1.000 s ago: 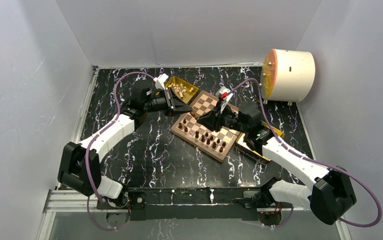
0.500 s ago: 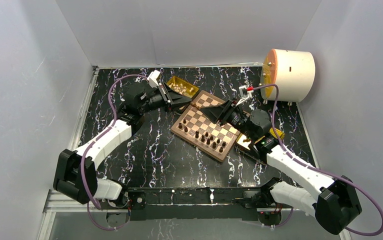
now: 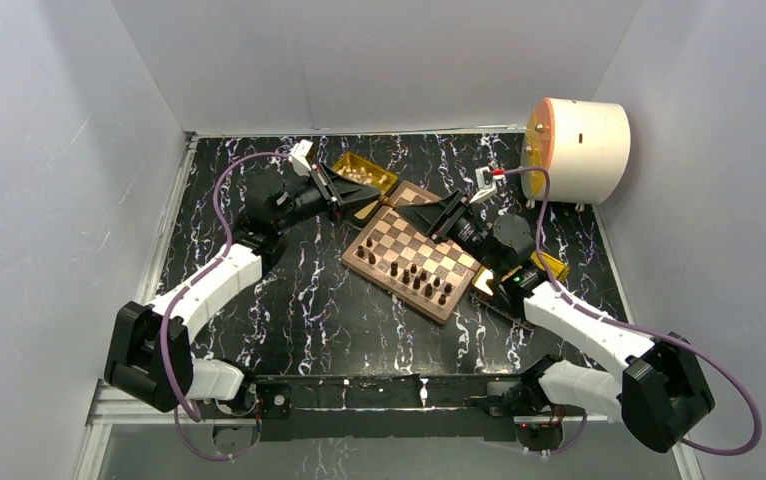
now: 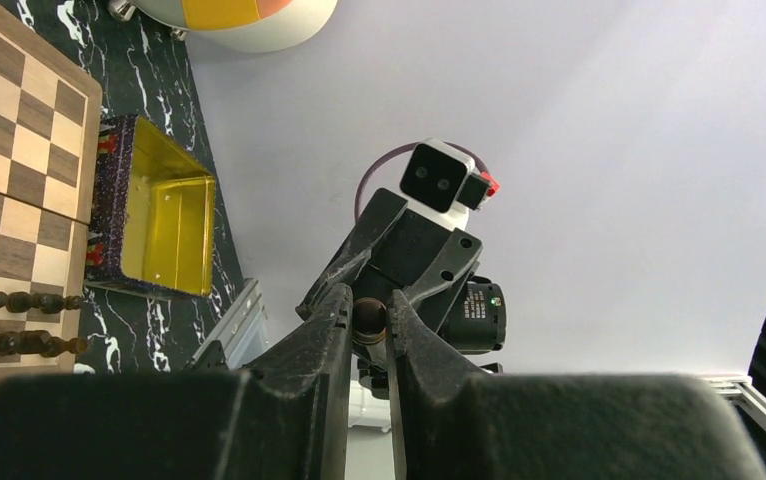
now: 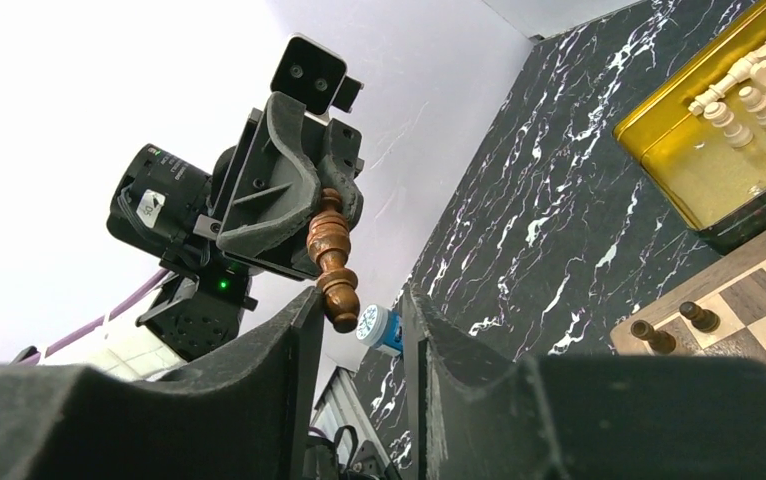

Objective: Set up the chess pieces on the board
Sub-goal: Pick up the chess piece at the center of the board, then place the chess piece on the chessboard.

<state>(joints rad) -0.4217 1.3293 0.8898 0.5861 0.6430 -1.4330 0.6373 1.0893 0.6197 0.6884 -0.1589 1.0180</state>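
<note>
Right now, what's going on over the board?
The left gripper is shut on a dark chess piece and holds it in the air. The right gripper faces it, open, with the piece's head near its fingers; contact is unclear. It looks like a handover. Other dark pieces stand on the board. The cream pieces lie in a gold tray beside it.
</note>
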